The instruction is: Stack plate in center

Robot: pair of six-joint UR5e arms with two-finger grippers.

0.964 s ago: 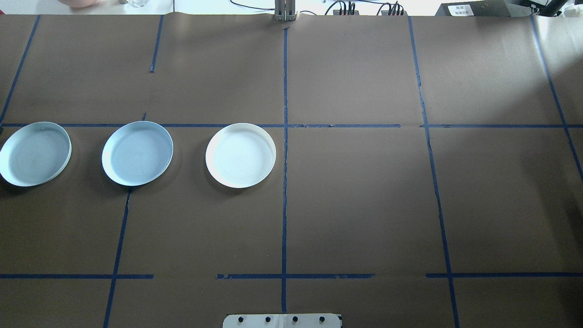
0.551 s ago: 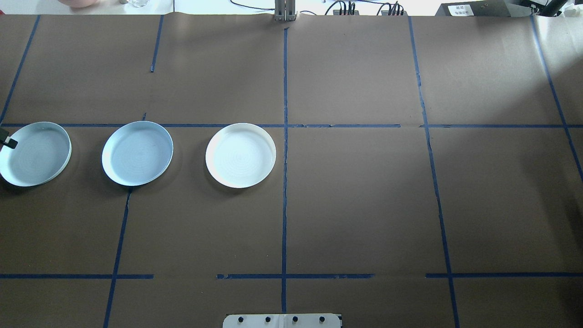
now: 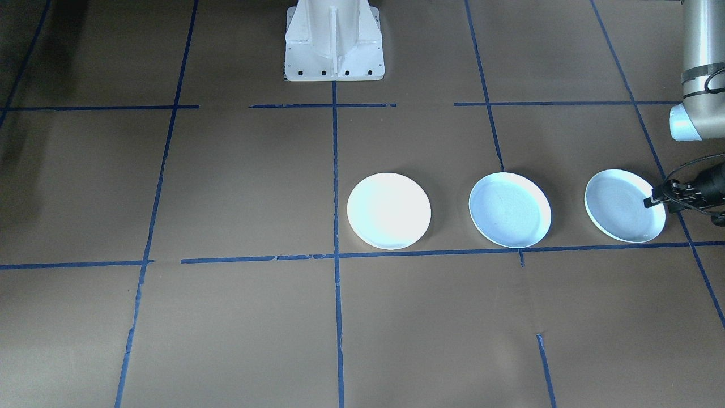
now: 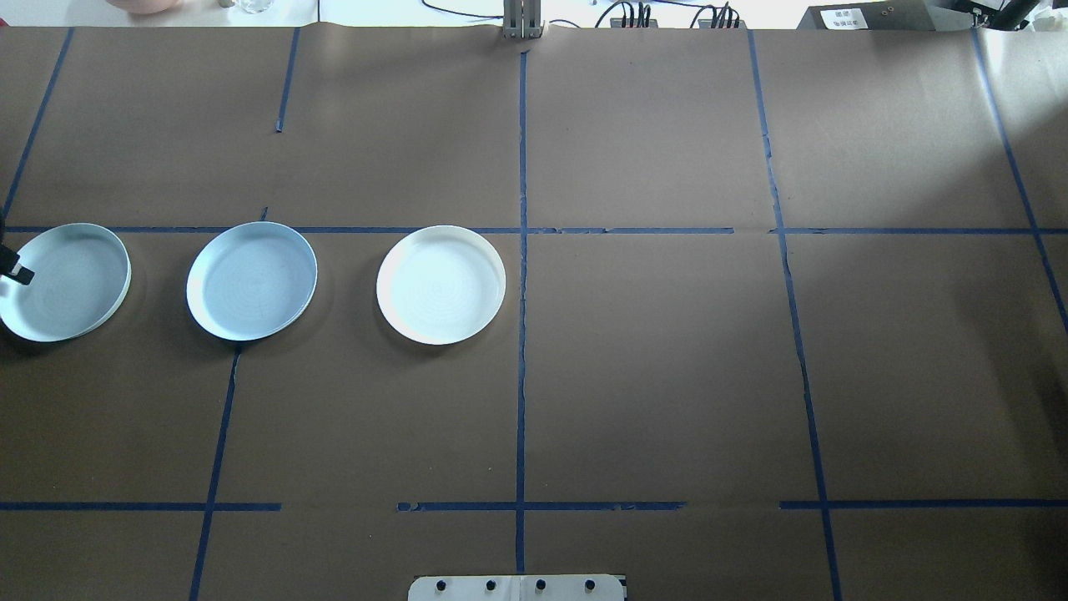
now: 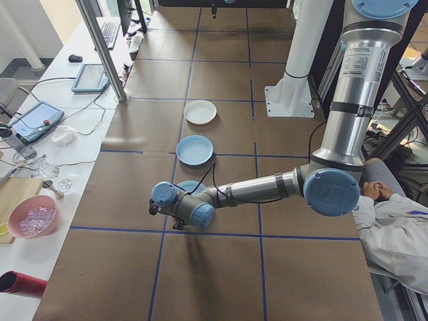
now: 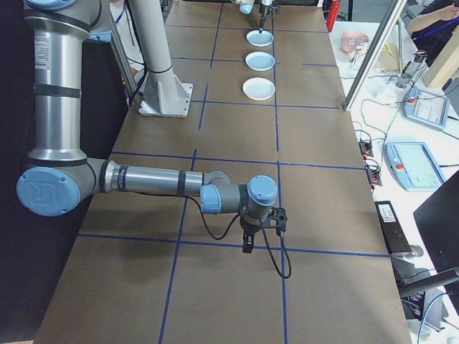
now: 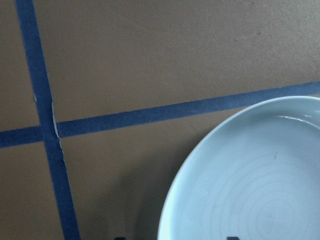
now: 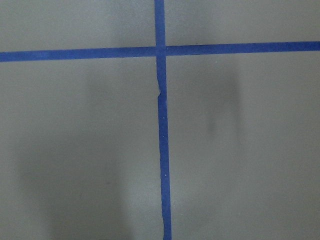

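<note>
A: Start with the front-facing view. Where are the plates?

B: Three in a row on the brown paper table [image 3: 238, 187]: a white plate [image 3: 388, 210] just beside the centre tape line, a pale blue plate [image 3: 510, 209] next along, then an outer blue plate [image 3: 625, 205]. The left gripper [image 3: 651, 200] is at the outer plate's far rim, but the frame edge cuts off most of the arm. I can't tell how its jaws stand.

A: Overhead?

B: Same row at the view's left. Only a dark fingertip [image 4: 18, 269] shows over the outer blue plate's [image 4: 71, 284] rim; everything else of that gripper is off frame.

A: The left side view?

B: The left arm's wrist covers most of the outer plate, and the gripper's dark fingers show only partly below it.

A: Right side view?

B: The right gripper [image 6: 247, 246] hangs over bare paper, well apart from the plates far up the table. I can't judge its jaws from here.

A: Wrist cameras?

B: The left one shows the outer plate's rim, cut off at the frame's corner, with two dark finger tips barely visible at the bottom edge. The right one shows only crossing blue tape [image 8: 161, 125].
</note>
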